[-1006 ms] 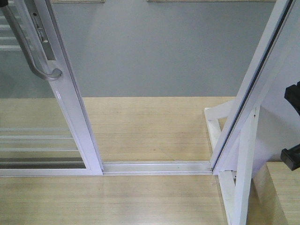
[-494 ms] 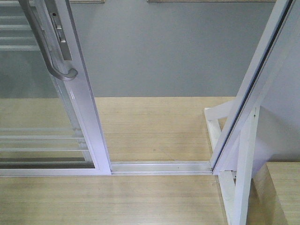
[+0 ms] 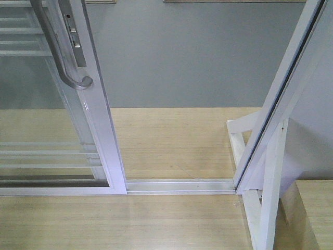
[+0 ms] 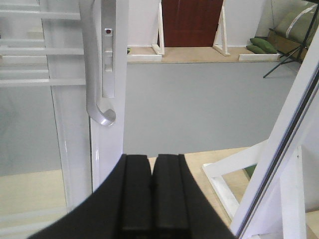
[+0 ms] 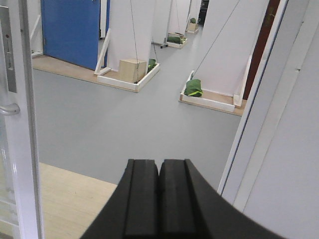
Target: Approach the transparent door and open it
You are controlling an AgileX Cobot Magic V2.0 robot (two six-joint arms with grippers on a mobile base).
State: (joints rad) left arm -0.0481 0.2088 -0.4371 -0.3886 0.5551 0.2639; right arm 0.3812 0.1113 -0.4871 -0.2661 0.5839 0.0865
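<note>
You have the transparent door (image 3: 47,130) on the left of the front view; it is a clear glass panel in a white frame, and it stands at the left end of the floor track (image 3: 179,186); the way through, to the right of the door, is open down to the grey floor (image 3: 182,57). One long curved silver handle (image 3: 62,57) sits on the door's right edge, with one lock plate (image 3: 75,39) just beside it; thin white bars cross the glass, at least four near the top and three near the bottom, as far as you can count.

Your left gripper (image 4: 152,199) points at the door's white edge; its two black fingers are pressed together and pinch nothing; the handle's hooked end (image 4: 102,117) is above it, apart from it. Your right gripper (image 5: 159,204) faces the open way; its two fingers are pressed together too, with nothing between them.

On the right you have a leaning white frame post (image 3: 281,99). Far off in the right wrist view, one low white tray (image 5: 127,79) holds one small wooden box (image 5: 132,69); another tray holds one green bag (image 5: 193,88). You can also spot one blue door (image 5: 70,30). No writing can be read.
</note>
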